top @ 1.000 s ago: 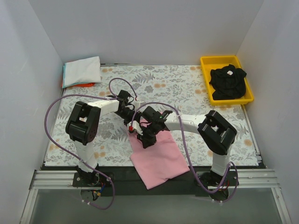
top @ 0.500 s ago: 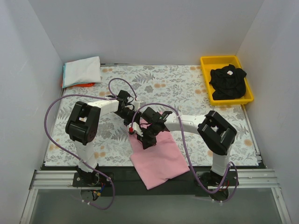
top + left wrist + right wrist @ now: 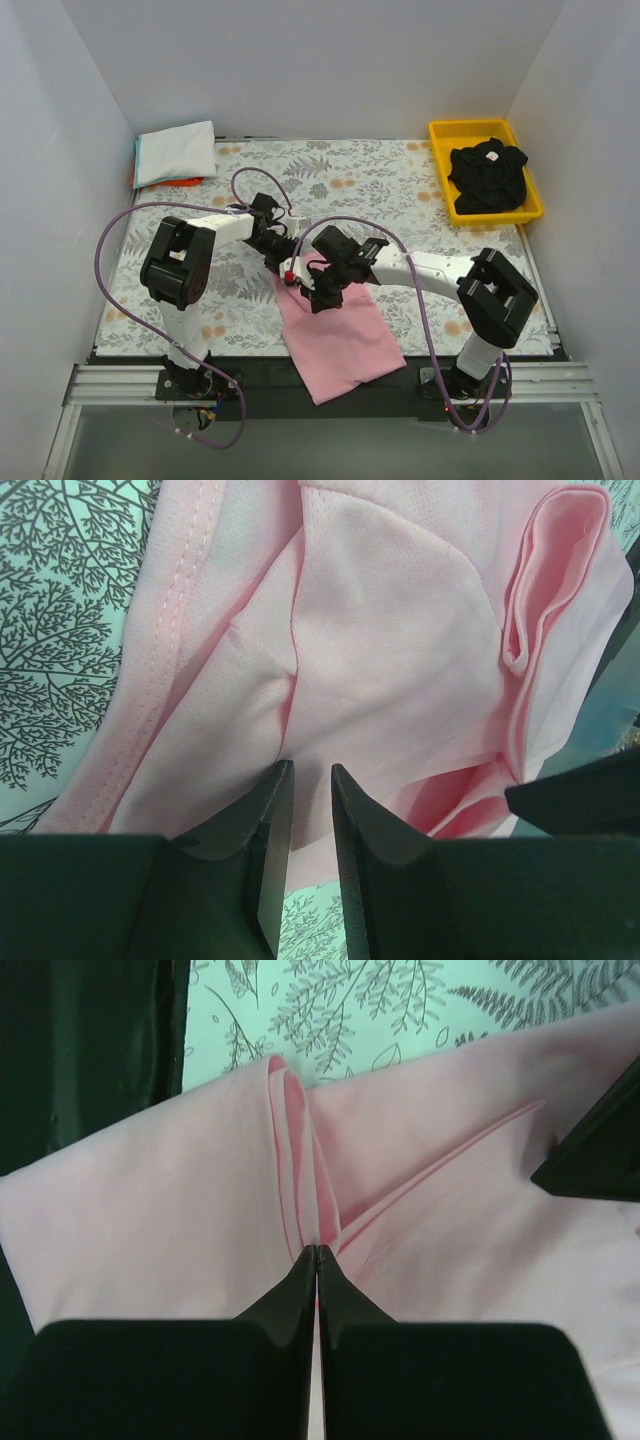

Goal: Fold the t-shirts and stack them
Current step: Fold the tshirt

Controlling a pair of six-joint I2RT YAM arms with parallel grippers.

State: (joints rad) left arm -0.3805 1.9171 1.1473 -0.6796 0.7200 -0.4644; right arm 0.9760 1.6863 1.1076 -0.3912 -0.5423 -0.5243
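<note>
Light pink soft cloth t-shirt (image 3: pixel 340 340) lies at the near centre of the floral-patterned table cloth (image 3: pixel 400 180), its lower part over the dark front edge. Left gripper (image 3: pixel 310 770) — jaws almost closed — pinches the shirt's far left corner. Right gripper (image 3: pixel 317 1250) — jaws fully closed — clamps a raised pleat just beside it.

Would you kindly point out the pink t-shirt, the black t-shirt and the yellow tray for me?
pink t-shirt (image 3: pixel 340 345), top external view, the flat middle of the cloth.
black t-shirt (image 3: pixel 488 180), top external view, the middle of the crumpled heap.
yellow tray (image 3: pixel 470 126), top external view, its far rim.
</note>
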